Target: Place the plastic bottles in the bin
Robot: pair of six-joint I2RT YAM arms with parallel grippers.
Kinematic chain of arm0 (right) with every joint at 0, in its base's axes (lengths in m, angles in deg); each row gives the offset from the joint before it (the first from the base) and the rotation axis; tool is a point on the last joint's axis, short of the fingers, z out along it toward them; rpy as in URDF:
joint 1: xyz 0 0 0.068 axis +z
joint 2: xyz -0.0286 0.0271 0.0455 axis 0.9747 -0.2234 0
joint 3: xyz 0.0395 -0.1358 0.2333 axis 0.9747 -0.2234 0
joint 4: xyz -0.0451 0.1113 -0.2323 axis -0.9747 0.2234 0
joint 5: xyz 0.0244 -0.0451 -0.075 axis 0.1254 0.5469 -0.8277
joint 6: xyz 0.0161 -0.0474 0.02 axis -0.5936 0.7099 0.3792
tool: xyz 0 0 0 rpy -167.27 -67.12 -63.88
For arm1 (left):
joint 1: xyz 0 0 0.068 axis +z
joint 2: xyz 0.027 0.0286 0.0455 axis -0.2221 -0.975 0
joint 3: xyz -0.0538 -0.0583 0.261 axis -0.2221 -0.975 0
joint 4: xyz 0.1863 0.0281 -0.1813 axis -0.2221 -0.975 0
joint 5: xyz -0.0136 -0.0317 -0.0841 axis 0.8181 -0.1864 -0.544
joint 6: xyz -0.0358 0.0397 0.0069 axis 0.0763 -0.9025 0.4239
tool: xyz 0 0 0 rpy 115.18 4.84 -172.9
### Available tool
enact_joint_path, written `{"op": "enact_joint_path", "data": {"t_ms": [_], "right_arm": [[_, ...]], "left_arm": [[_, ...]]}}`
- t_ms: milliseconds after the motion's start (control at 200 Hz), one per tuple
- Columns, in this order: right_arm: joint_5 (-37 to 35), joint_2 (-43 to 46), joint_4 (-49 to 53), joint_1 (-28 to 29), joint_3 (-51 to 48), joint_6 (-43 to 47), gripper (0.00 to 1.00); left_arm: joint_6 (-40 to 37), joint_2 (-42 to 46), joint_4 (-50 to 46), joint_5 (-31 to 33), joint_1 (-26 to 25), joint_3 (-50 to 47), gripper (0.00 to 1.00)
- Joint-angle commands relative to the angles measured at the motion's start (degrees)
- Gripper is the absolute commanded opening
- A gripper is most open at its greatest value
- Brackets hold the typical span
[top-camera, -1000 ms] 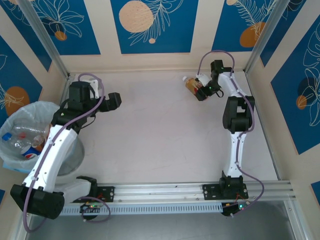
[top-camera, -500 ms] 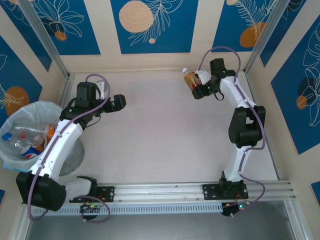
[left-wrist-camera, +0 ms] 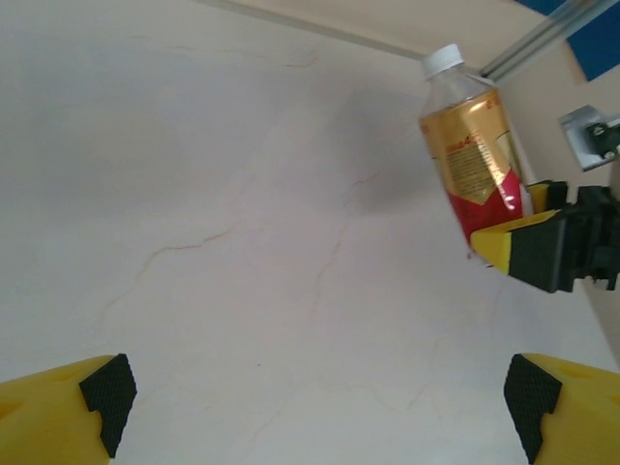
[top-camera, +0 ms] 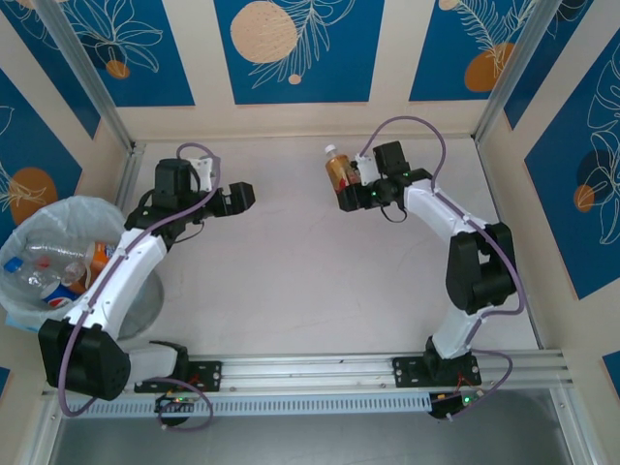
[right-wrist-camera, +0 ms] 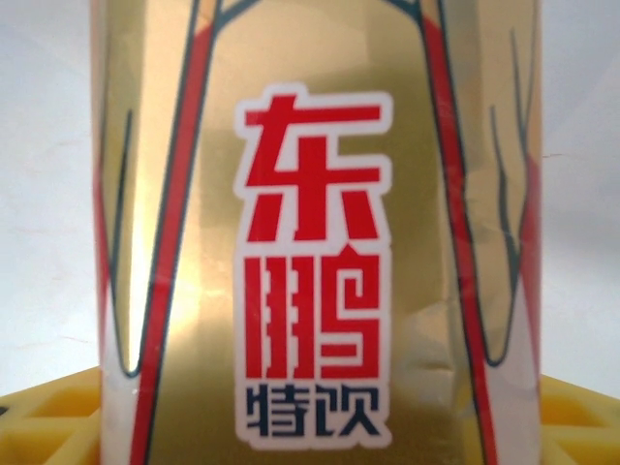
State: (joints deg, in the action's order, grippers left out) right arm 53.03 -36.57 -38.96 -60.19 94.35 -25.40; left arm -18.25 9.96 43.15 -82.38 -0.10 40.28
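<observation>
Overhead shows the bin (top-camera: pixel 31 219), right wrist the lettered bottle (right-wrist-camera: pixel 310 194)

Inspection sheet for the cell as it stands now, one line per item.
Surface: pale table, faint hairline marks.
Job's things: white-capped bottle, gold and red label, cap up, gripped; bin at the left holds several bottles.
Clutter: nothing seen.
Grippers: left gripper open, holding nothing; right gripper shut on the white-capped bottle.
Cables: purple cables looped along both arms.
Surroundings: blue patterned wall panels; metal rail at the near edge.
</observation>
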Motion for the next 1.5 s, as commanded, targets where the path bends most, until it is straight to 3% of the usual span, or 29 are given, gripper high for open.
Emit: {"op": "enact_joint_path", "data": {"t_ms": [0,245,475,665,860,950,1105,1275,1495], "right_arm": [[6.28,4.70,-9.26,1.94,-3.83,-8.46,0.40],[7.79,6.90,-20.80,9.30,-10.78,-15.85,0.39],[5.48,7.77,-25.03,15.73,-11.59,-13.98,0.40],[4.16,8.60,-25.64,19.22,-11.71,-12.20,0.40],[0.18,9.90,-28.58,22.43,-12.93,-12.29,0.40],[-2.96,9.50,-27.86,23.90,-12.47,-10.90,0.40],[-4.25,9.52,-28.02,24.58,-12.32,-11.54,0.41],[-3.53,8.55,-28.83,24.93,-11.78,-12.36,0.44],[-2.91,8.32,-27.89,25.01,-11.32,-11.95,0.57]], "left_arm": [[4.24,0.71,9.41,-7.49,-0.72,-2.05,0.99],[9.94,-2.55,15.11,-7.37,-4.13,-1.15,0.99],[12.13,-7.21,14.97,0.70,-9.09,2.10,0.99],[15.17,-12.57,18.34,-0.51,-10.27,5.21,0.99],[16.66,-15.13,17.11,4.30,-11.06,7.07,0.98],[17.29,-15.00,19.49,4.58,-11.11,6.24,0.91],[16.77,-14.66,21.03,3.34,-11.24,5.60,0.69],[15.95,-15.11,21.11,0.95,-11.94,5.16,0.63],[14.70,-15.00,18.88,1.64,-11.94,6.15,0.54]]}}
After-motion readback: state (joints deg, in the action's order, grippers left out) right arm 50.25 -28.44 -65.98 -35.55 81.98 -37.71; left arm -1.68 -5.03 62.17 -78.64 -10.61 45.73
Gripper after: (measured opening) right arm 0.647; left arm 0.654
